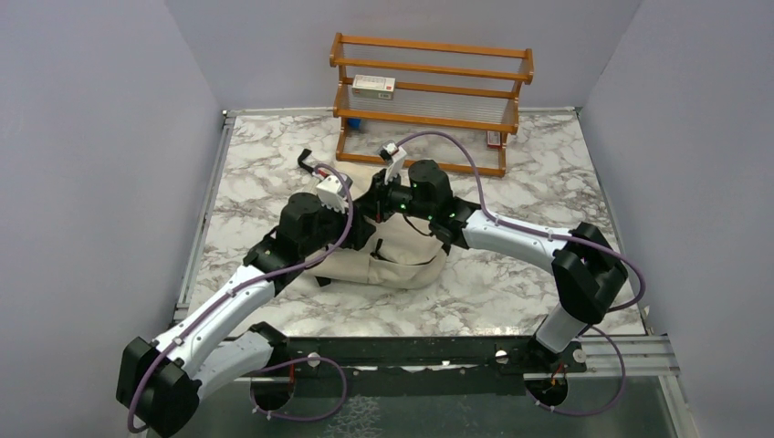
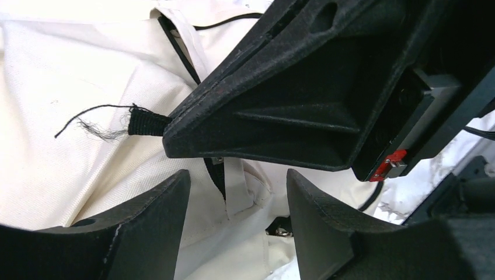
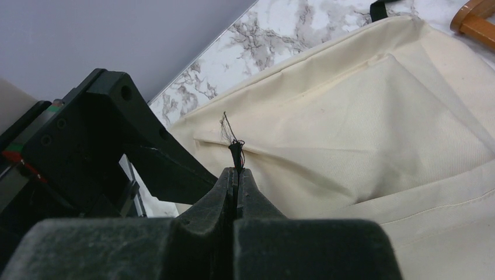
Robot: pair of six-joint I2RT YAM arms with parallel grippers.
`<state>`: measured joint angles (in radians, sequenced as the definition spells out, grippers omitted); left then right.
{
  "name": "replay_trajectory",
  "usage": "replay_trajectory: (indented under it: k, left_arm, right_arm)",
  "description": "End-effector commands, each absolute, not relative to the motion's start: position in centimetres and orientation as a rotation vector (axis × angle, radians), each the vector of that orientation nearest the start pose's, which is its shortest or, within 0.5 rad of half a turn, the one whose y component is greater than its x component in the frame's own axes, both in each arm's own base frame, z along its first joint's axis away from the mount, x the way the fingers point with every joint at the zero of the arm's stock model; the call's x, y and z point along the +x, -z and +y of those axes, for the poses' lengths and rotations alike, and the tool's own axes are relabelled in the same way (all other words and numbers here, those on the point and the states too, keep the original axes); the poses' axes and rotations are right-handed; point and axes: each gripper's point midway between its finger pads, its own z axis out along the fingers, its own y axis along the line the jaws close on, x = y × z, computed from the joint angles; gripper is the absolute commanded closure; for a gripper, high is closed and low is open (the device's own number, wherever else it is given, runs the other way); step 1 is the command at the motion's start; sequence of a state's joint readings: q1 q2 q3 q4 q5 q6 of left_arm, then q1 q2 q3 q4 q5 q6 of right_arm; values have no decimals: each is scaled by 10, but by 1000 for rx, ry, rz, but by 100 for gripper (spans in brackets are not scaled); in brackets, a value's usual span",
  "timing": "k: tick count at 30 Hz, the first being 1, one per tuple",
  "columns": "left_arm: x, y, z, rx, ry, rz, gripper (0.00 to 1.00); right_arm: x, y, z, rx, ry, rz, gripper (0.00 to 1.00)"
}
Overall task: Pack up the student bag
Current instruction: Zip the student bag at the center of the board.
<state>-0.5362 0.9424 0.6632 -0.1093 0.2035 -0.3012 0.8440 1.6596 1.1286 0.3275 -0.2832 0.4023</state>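
Pale grey walls (image 1: 91, 137) enclose marble table (image 1: 548, 173), wooden rack (image 1: 424, 119).

Marble table (image 1: 548, 178); cream student bag (image 1: 402, 266) mid-table; wooden rack (image 1: 438, 118) at far edge

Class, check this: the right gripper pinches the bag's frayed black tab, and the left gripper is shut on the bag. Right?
No: the left wrist view shows the left gripper open over the student bag. The right gripper pinches the frayed black tab.
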Motion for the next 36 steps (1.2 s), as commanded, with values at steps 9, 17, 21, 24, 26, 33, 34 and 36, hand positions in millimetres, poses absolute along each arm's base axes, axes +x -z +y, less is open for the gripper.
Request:
replay_trajectory:
  k: [9,17,21,24,26,33,34,36]
  left_arm:
    - [256,-168,-207,382,556,2064,55]
    - [243,-155,-202,374,557,2115,89]
    - [232,-150,-200,359,589,2135,100]
    - [224,-145,-202,349,627,2153,100]
    - [219,-142,-204,350,649,2166,100]
    - [211,-138,-202,349,658,2191,100]
    - [210,-138,-202,351,660,2192,100]
    - [209,-137,-202,347,661,2195,100]
  right_arm:
    - [291,-263,434,-607,-1225,1684,100]
    - [298,-254,430,-589,-1172,1713,100]
    - [309,-246,424,-544,-1105,1735,99]
    - [322,-238,416,-502,-1036,1748,100]
    - [333,-233,411,-477,-985,1751,100]
    - [372,-220,392,-417,-874,1760,99]
    - [377,-218,389,-411,-858,1760,99]
    - [386,-214,385,-401,-828,1762,99]
